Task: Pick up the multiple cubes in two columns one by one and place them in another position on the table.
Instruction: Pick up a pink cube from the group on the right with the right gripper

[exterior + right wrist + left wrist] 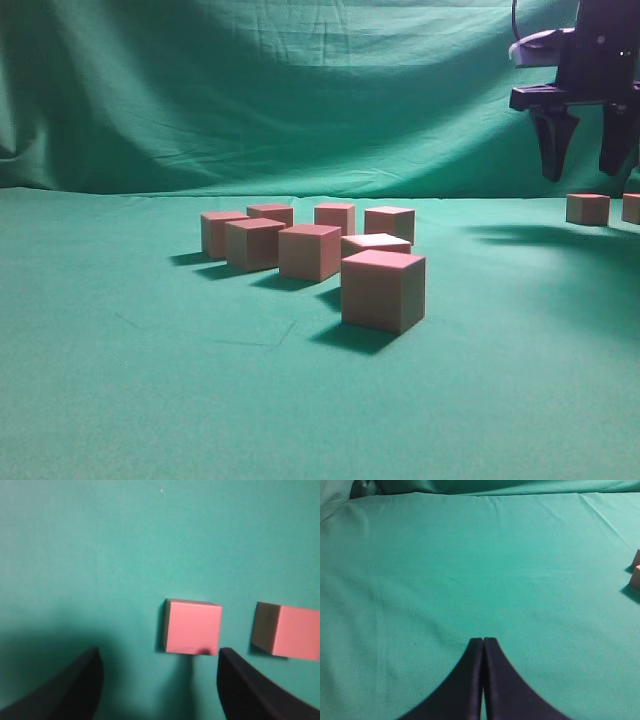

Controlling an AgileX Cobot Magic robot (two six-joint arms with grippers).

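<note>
Eight small pinkish-red matte cubes with sharp edges [383, 290] sit upright in two rough columns at the centre of the wide flat table covered in green cloth [130, 380], the nearest cube largest in the exterior view, the rest receding toward 11 o'clock. Two further cubes [587, 208] rest side by side, apart, at roughly 2 o'clock from the group. In the right wrist view one of these [193, 627] shows a small dark mark at its lower edge.

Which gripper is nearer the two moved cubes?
Right. The right gripper hangs open just above them; the left gripper sits shut over bare cloth, away from them.
</note>
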